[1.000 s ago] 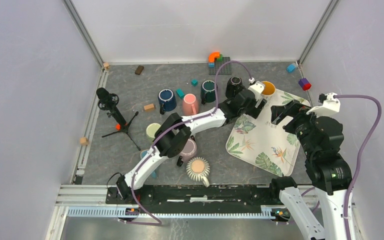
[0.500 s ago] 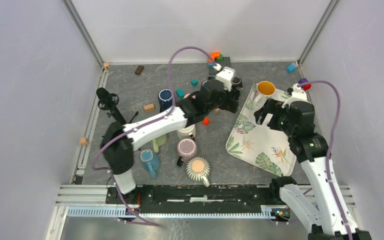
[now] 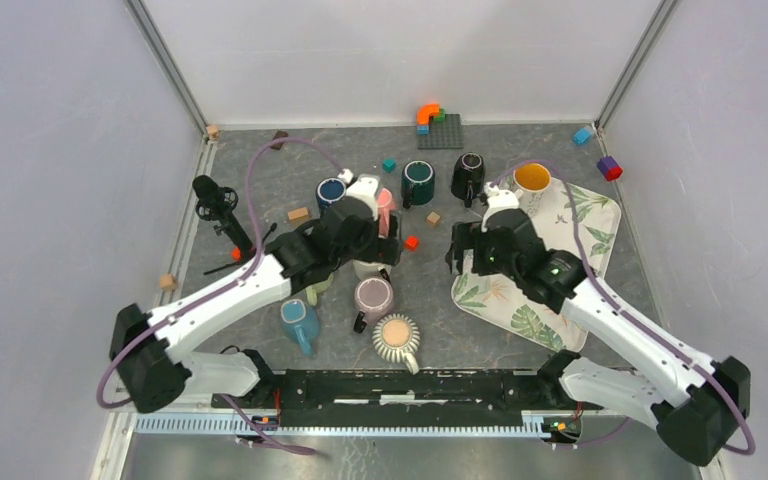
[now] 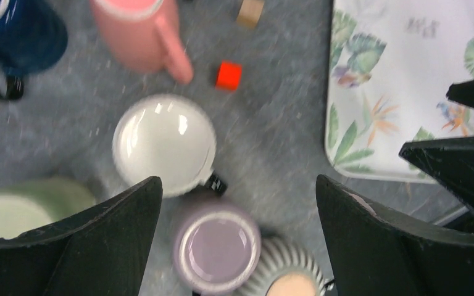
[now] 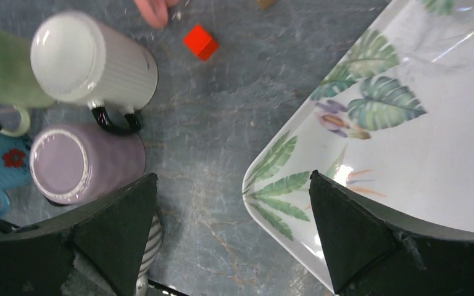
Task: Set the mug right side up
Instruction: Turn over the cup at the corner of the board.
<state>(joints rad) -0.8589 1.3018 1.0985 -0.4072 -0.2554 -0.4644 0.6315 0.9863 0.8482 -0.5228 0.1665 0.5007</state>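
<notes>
Two mugs stand base up on the grey mat. One is a white mug (image 4: 163,143) (image 5: 89,60) with a black handle; the other is a lilac mug (image 3: 373,297) (image 4: 217,251) (image 5: 80,163) just in front of it. My left gripper (image 3: 375,246) (image 4: 237,185) hovers open above both, with the lilac mug's base between its fingers in the left wrist view and nothing held. Open too, my right gripper (image 3: 465,250) (image 5: 232,179) hangs over the mat at the left edge of the leaf-print tray (image 3: 580,215) (image 5: 407,154), to the right of the two mugs.
A striped mug (image 3: 397,338) also stands base up near the front. Green (image 3: 307,265), blue (image 3: 298,320), pink (image 3: 385,205), navy (image 3: 332,192), dark green (image 3: 418,180) and black (image 3: 469,172) mugs crowd the mat. An orange mug (image 3: 532,178) sits on the tray. A red cube (image 3: 412,242) and microphone tripod (image 3: 222,215) are close by.
My left arm has swung back from the tray's far corner to above the middle mugs, its jaws widening. My right arm has come down and leftward to the tray's left edge.
</notes>
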